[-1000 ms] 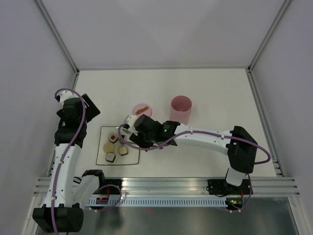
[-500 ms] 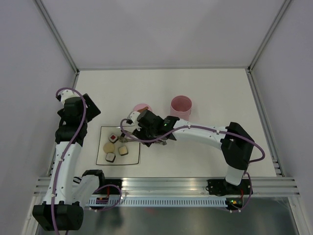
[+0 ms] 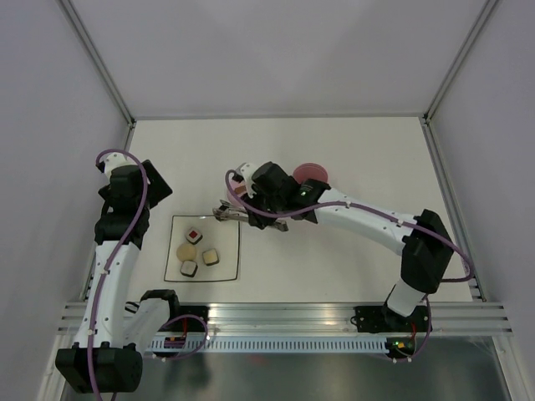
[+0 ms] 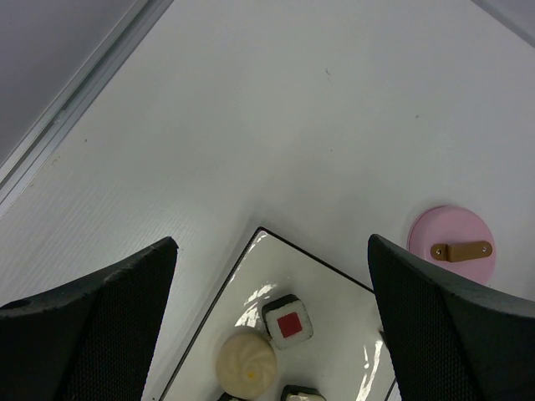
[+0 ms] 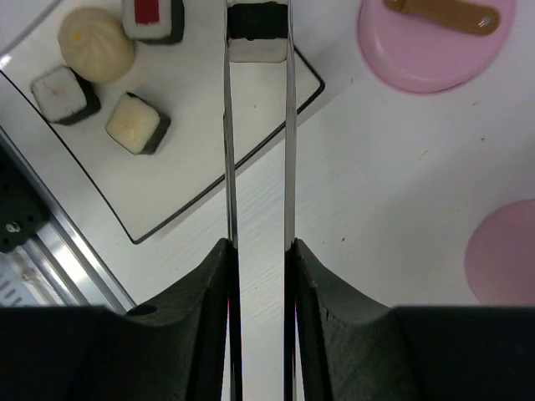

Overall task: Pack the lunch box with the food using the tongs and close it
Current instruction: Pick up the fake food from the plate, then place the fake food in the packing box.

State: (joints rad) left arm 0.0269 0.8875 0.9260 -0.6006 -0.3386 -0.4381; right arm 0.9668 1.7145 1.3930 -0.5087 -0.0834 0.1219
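White table (image 3: 368,150), pale grey walls (image 3: 251,50)

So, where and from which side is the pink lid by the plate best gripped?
By the brown strip handle, from above, pinching across its narrow width. The lid lies flat on the table, handle up, so its thin rim likely offers little to pinch.

The right arm (image 3: 359,219) is reaching left across the middle, the right gripper (image 5: 257,251) pinching the tongs (image 5: 227,167) between its fingers. The left arm (image 3: 113,259) is standing folded at the left, the left gripper (image 4: 272,242) gaping wide.
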